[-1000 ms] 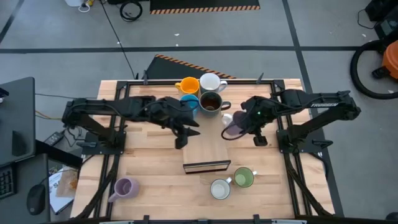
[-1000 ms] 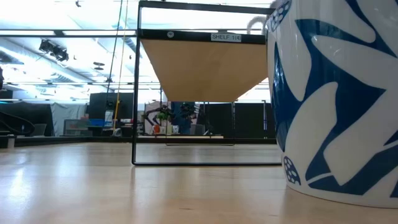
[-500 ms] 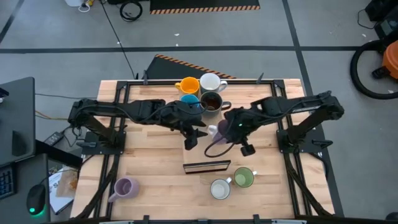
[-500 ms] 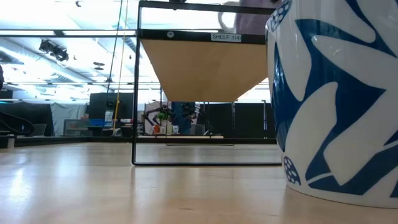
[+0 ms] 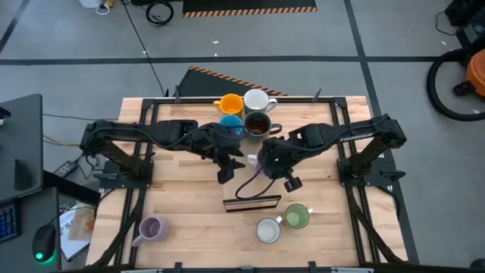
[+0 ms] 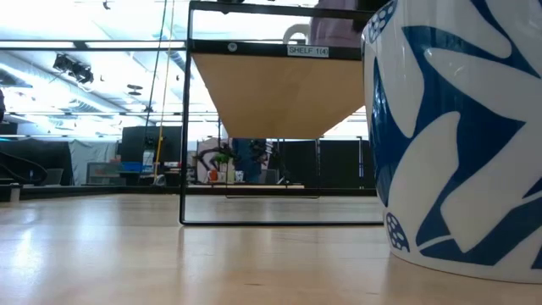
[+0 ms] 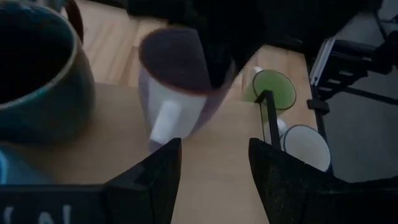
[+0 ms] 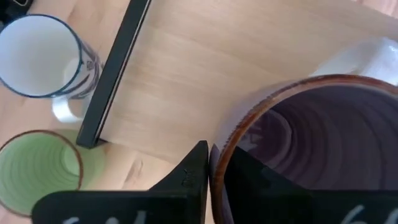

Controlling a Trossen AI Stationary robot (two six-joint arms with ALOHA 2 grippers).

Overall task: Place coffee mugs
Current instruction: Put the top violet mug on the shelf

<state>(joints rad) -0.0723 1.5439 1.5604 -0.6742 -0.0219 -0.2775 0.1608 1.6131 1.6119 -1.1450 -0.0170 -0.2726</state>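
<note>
A lavender mug (image 7: 177,87) is held over the top board of a black-framed shelf (image 5: 252,202) in the middle of the worktop (image 5: 174,205). In the right wrist view, the mug's rim is pinched by the jaws of the right gripper (image 8: 211,168), one finger inside the cup and one outside. In the low view the mug (image 6: 334,30) is seen at the level of the shelf's top edge, its white handle (image 6: 295,34) pointing sideways; whether its base already rests on the board cannot be told.

The step in hand is judged to be the setting down of this mug on the shelf. For the next move, the base must be seated flat on the board before the rim is let go, and the right arm then lifted straight up so the mug is not tipped.

The left gripper (image 7: 211,174) is held just beside the mug with its jaws about half open and nothing between them.

Four mugs are grouped at the worktop's far edge: orange (image 5: 228,104), white (image 5: 256,100), blue (image 5: 231,124) and dark brown (image 5: 258,126). A green mug (image 5: 296,217), a white mug with blue pattern (image 5: 268,230) and a second lavender mug (image 5: 153,228) stand near the front edge.

On the shelf's front rail a small label (image 6: 308,51) is read as "SHELF", followed by what looks like "1(4)".
</note>
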